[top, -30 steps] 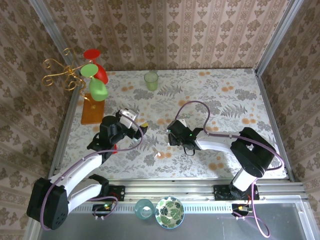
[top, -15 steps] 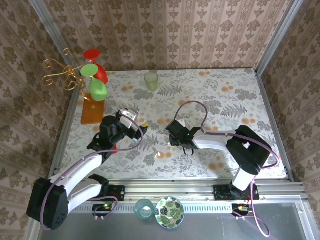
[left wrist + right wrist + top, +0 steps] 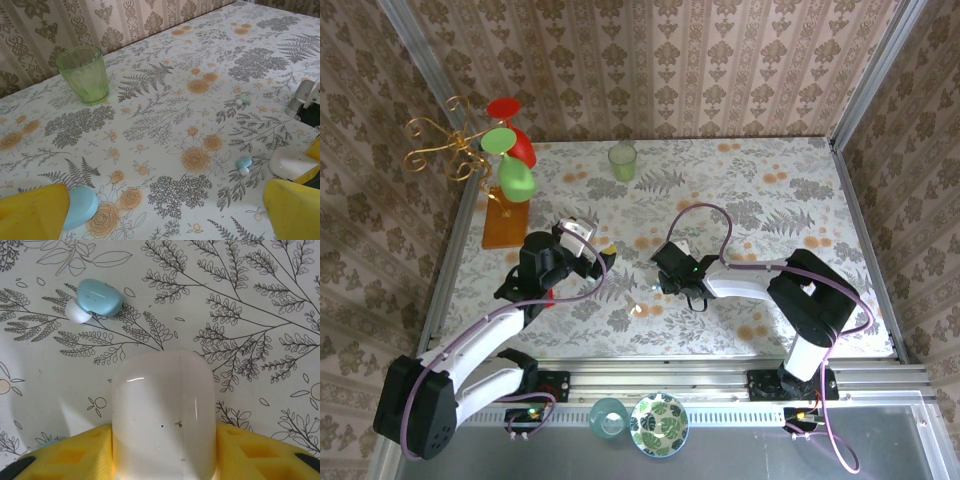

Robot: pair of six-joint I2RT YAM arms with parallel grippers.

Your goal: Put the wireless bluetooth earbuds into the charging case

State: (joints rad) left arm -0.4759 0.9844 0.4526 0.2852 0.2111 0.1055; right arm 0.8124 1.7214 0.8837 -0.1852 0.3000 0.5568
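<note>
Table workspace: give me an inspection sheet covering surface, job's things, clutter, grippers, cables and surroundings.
Surface: flowered tablecloth, flat.
Job's things: white case in the right gripper; blue earbud on the cloth near it, apart; light blue case beside the left gripper.
Clutter: green glass, upright.
Grippers: left gripper open, holding nothing; right gripper closing on the white case.
Cables: purple cable looping over the right arm.
Surroundings: patterned wallpaper; stand of coloured glasses at the left edge.

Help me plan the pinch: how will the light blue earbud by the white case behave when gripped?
The light blue earbud looks tiny, smooth and rounded, so probably light and apt to squirt from a pinch. Its curved body could roll or spin if nudged. It seems hard plastic like the white case, so likely stiff.
</note>
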